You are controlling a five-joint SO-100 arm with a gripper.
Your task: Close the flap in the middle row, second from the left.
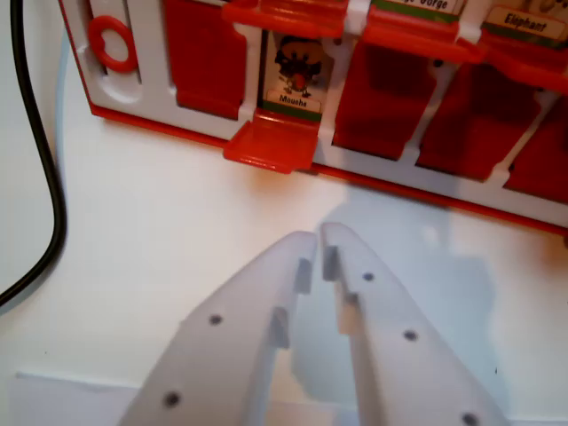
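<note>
- Two white jaws of the gripper [318,238] stood nearly together, only a thin gap at the tips, holding nothing.
- It hovered over the white table [160,222], apart from the red game board [390,115].
- One open flap [268,142] lay flat at the board's near edge, exposing a "Mouche" card [297,75].
- One black cable [44,160] ran down the wrist view's left.

The red flap [268,145] is seen folded down open at the board's near edge, exposing the "Mouche" picture card [296,74] behind.
</note>
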